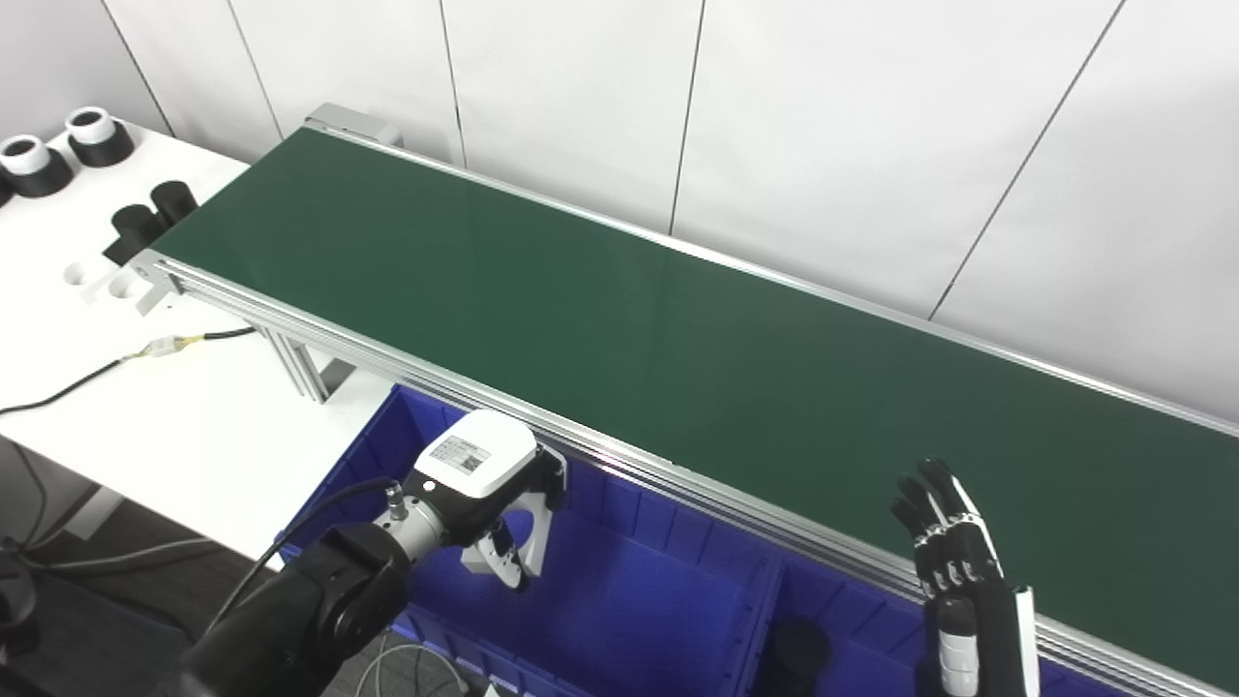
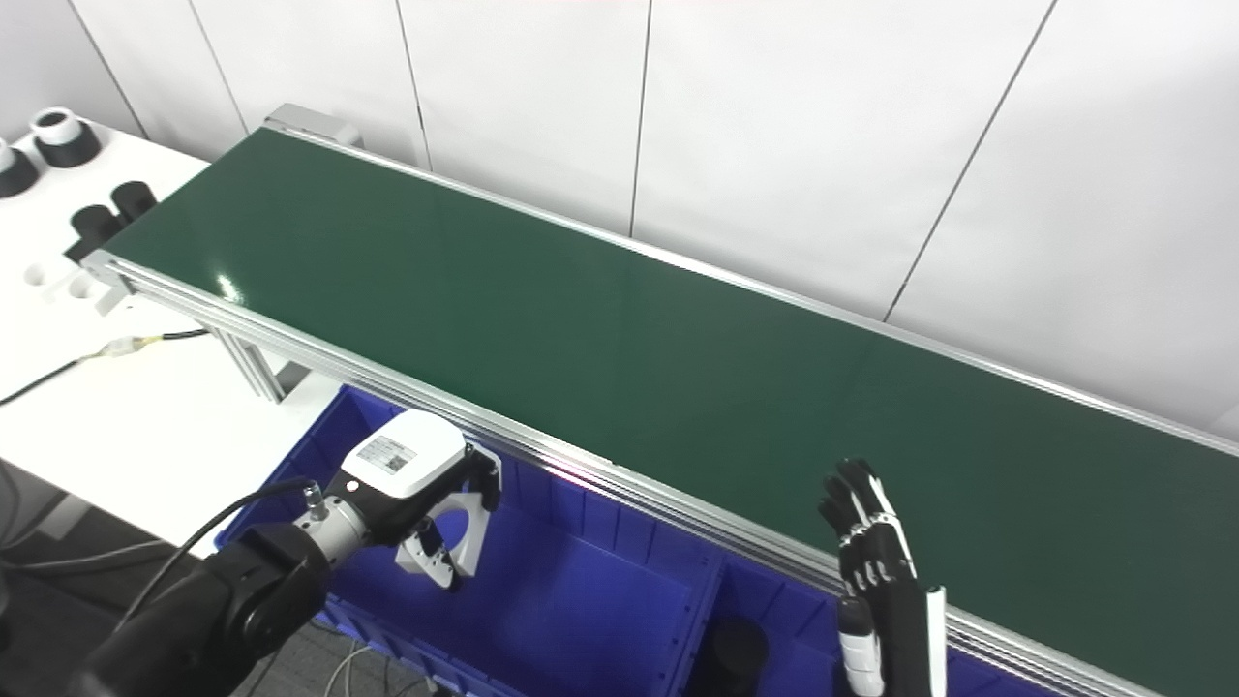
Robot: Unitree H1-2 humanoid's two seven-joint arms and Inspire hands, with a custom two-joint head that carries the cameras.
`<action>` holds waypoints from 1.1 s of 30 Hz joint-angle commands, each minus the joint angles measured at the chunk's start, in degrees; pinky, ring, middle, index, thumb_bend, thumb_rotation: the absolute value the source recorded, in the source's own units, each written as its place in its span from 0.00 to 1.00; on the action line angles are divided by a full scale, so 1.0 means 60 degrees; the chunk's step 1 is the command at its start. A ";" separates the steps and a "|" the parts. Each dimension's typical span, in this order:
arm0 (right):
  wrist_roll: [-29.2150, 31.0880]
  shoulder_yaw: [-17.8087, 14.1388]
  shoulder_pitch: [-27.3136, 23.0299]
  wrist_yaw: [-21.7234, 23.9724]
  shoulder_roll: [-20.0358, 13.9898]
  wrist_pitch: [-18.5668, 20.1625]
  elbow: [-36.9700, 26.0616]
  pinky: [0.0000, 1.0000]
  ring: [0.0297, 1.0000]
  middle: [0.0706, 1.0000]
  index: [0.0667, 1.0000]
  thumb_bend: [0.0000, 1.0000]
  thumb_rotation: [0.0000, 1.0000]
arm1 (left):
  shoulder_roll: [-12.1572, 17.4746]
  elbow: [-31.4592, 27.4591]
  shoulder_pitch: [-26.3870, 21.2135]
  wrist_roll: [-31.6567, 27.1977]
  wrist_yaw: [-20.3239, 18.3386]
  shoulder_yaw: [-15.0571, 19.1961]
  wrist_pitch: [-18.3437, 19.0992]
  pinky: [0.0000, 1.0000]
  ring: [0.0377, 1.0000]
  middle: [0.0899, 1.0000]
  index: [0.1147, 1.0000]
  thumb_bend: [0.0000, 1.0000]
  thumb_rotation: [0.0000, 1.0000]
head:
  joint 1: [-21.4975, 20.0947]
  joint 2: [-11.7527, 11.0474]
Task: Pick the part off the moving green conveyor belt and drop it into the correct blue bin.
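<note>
Right robot hand [image 1: 953, 552] open; dark part [image 1: 796, 651] in bin [image 1: 619, 600] unclear.

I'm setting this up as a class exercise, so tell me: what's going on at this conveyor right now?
A white part is being handled. The green conveyor belt carries no part in view. The left hand hangs over the left blue bin, fingers curled down, holding a white part with a round hole. The right hand is raised, open, at the belt's near edge. A dark part already lies in the right blue bin. Spare parts sit on the white table.

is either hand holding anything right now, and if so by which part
A white part with a round hole is held. The left hand hangs over the blue bin with the part between its fingers; the right hand is raised, open, at the conveyor belt edge.
</note>
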 commanded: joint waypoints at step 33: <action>0.0077 0.0018 -0.0032 0.0118 0.0103 -0.0141 -0.0427 0.87 0.89 0.95 0.85 0.79 0.81 | 0.0353 -0.1138 -0.0292 -0.0106 -0.2415 -0.0199 0.0570 0.45 0.55 0.62 0.63 1.00 0.25 | -0.0042 0.0085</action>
